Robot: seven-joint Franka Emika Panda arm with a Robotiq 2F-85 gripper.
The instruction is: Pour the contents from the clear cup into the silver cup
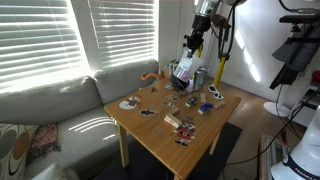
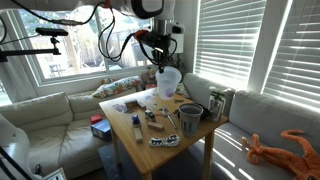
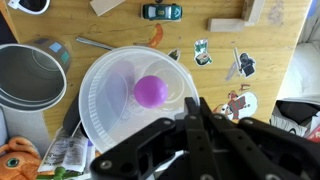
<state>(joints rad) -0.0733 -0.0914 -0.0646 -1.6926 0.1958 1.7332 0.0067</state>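
The clear cup (image 3: 120, 100) is a wide translucent tumbler seen from above in the wrist view, upright, with a purple ball (image 3: 150, 90) inside. My gripper (image 3: 192, 105) is shut on the cup's rim at its lower right. In both exterior views the gripper (image 2: 160, 62) holds the cup (image 2: 168, 82) (image 1: 183, 70) over the far part of the wooden table (image 2: 190, 145). The silver cup (image 3: 30, 75) stands just left of the clear cup in the wrist view, with its mouth open upward. It also shows in an exterior view (image 2: 190, 117).
Small items lie scattered on the table: a toy car (image 3: 162, 11), picture cards (image 3: 240, 103), a wooden block (image 3: 110, 6) and a packet (image 3: 65, 155). An orange plush toy (image 3: 15, 160) lies on the couch. A couch (image 1: 50, 115) surrounds the table.
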